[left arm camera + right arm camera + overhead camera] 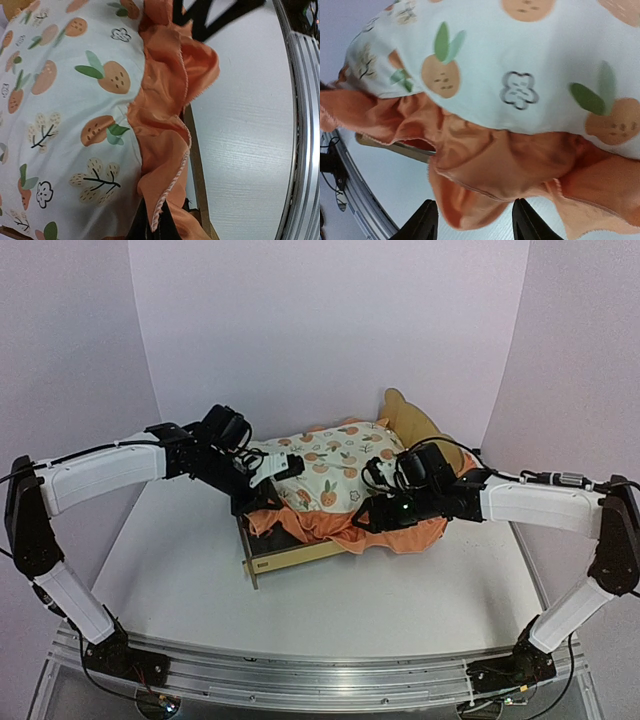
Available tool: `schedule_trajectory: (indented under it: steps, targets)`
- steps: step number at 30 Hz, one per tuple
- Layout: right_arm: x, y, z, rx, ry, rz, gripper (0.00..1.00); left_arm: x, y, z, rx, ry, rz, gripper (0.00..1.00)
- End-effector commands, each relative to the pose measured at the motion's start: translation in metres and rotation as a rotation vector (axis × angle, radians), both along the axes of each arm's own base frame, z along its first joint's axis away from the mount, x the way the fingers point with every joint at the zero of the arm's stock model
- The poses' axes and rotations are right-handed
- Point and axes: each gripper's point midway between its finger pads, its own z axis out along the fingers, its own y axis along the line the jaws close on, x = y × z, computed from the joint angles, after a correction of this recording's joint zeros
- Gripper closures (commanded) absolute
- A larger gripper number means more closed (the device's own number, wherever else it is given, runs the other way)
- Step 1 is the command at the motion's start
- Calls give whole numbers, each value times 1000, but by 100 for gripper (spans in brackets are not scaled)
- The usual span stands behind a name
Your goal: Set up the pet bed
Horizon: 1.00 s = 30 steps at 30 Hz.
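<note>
The pet bed (292,558) is a light plywood frame in the middle of the table, its bear-ear headboard (412,418) at the far right. The orange-print mattress pad (325,465) lies bunched on top, and its orange ruffle (335,530) spills over the near rail. My left gripper (262,496) is at the pad's left corner. In the left wrist view it (156,220) is shut on the ruffle's corded edge (170,187), beside the wooden rail (197,155). My right gripper (372,512) is at the pad's near side. It (475,214) is open, with a ruffle fold (470,200) hanging between its fingers (426,220).
The white table top (400,600) surrounds the bed. The metal rail (300,672) that carries the arm bases runs along the near edge. Purple walls close in the back and sides. The bed's rail also shows in the right wrist view (395,147).
</note>
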Motion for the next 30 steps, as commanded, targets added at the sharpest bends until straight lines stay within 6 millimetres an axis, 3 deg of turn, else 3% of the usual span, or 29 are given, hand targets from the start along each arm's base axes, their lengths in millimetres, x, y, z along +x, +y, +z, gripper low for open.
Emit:
schedule_trajectory:
  steps: [1, 7, 15, 23, 27, 30]
  targets:
    - [-26, 47, 56, 213, -182, 247, 49, 10, -15, 50, -162, 45, 47, 100]
    - [-46, 91, 59, 297, -294, 350, 52, 10, -20, 60, -215, 101, 87, 100]
    - [-47, 152, 56, 378, -396, 398, 68, 17, -23, 64, -232, 105, 116, 100]
    - [-14, 169, 56, 334, -540, 328, 69, 18, -23, 66, -236, 101, 113, 100]
    - [-7, 174, 44, 307, -542, 324, 66, 19, -24, 68, -240, 96, 113, 100]
    - [-6, 177, 36, 298, -534, 326, 71, 21, -24, 70, -244, 88, 119, 100]
